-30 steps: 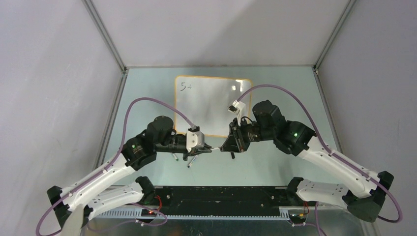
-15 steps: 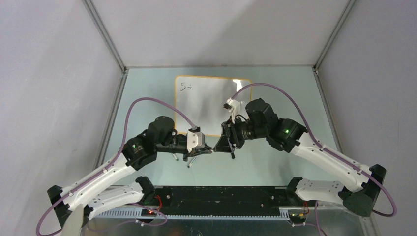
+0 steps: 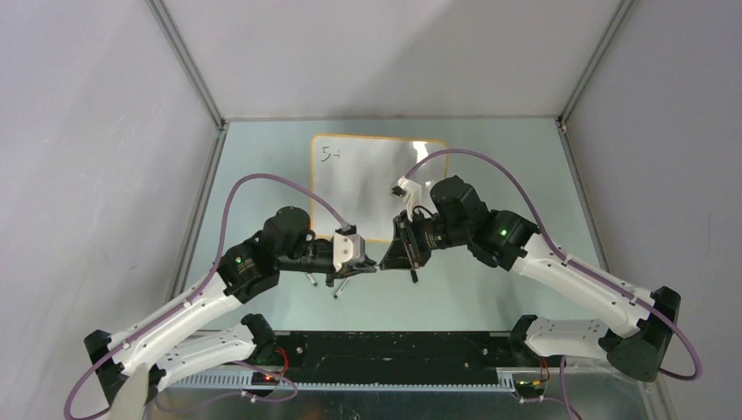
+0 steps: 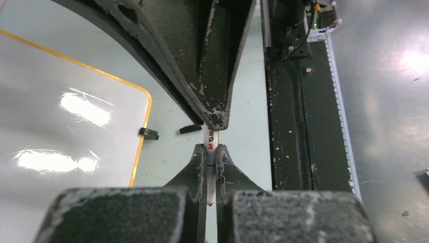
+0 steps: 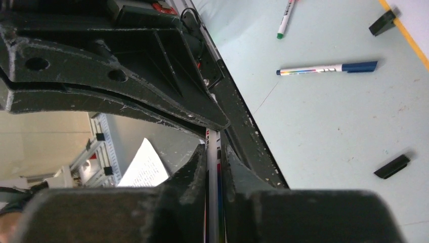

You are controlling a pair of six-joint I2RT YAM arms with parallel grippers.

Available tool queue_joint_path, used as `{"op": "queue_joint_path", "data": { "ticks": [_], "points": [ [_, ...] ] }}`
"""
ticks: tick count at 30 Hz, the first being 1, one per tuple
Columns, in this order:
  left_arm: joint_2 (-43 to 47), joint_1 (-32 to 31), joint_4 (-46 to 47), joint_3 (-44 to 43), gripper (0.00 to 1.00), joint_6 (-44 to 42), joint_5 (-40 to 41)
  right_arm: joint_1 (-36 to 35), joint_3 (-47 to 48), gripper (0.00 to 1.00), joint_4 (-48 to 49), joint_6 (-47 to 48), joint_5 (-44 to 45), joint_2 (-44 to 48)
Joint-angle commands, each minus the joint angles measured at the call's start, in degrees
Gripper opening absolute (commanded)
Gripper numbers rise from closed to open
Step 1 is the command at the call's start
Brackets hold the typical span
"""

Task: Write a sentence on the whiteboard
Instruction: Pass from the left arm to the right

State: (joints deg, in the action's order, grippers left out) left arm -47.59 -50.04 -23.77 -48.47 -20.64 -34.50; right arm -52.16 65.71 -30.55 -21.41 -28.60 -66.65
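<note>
The whiteboard (image 3: 378, 188) lies flat at mid-table, its orange rim showing in the left wrist view (image 4: 143, 126). The only writing of the sentence (image 3: 330, 156) is a few thin black strokes at the board's top left corner. Just in front of the board's near edge, my two grippers meet tip to tip above the table. A white marker (image 4: 210, 143) runs between them. My left gripper (image 4: 211, 150) is shut on one end of it. My right gripper (image 5: 214, 148) pinches the same marker (image 5: 213, 167) along its barrel, jaws tight against it.
A blue-capped marker (image 5: 326, 68) and a green-tipped marker (image 5: 285, 17) lie on the table near the grippers. Small black pieces lie beside them (image 5: 392, 166), and a black clip foot (image 4: 148, 133) sits at the board's edge. The black base rail (image 3: 385, 346) runs along the near side.
My right arm has moved slightly left until its fingertips meet the left gripper, and its jaws have closed slightly round the marker. The left arm has stayed still.
</note>
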Motion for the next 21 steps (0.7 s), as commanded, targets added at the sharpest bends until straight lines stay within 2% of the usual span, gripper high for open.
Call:
{"op": "queue_joint_path", "data": {
  "ticks": [1,3,4,6,9,13,16,21],
  "points": [
    [0.6,-0.2,0.8,-0.5,0.00,-0.6,1.4,-0.3,2.6,0.02,1.5,-0.1,-1.0,0.1],
    [0.9,-0.2,2.2,0.0,0.25,1.2,4.4,-0.3,2.6,0.00,0.9,0.3,-0.4,0.4],
    [1.4,-0.1,3.2,0.4,0.49,3.3,5.5,0.0,2.6,0.00,0.3,0.4,0.5,0.6],
    [2.9,-0.1,7.5,2.2,0.69,9.5,11.8,1.8,2.6,0.00,-1.7,0.5,2.9,1.3],
    [3.8,1.9,10.1,1.7,0.73,20.6,24.7,6.8,1.3,0.00,-4.8,-0.4,7.3,4.1],
    [1.9,10.9,5.7,-0.4,0.71,37.4,31.9,17.2,-4.7,0.00,-3.1,-2.9,10.8,10.8],
    [1.6,19.0,5.7,1.3,0.75,47.0,33.8,21.9,-8.1,0.00,-2.2,-3.9,15.9,14.3],
    [4.1,29.7,16.4,12.0,0.81,56.1,34.2,24.3,-10.1,0.00,-2.6,-4.9,33.1,17.2]
  ]
}}
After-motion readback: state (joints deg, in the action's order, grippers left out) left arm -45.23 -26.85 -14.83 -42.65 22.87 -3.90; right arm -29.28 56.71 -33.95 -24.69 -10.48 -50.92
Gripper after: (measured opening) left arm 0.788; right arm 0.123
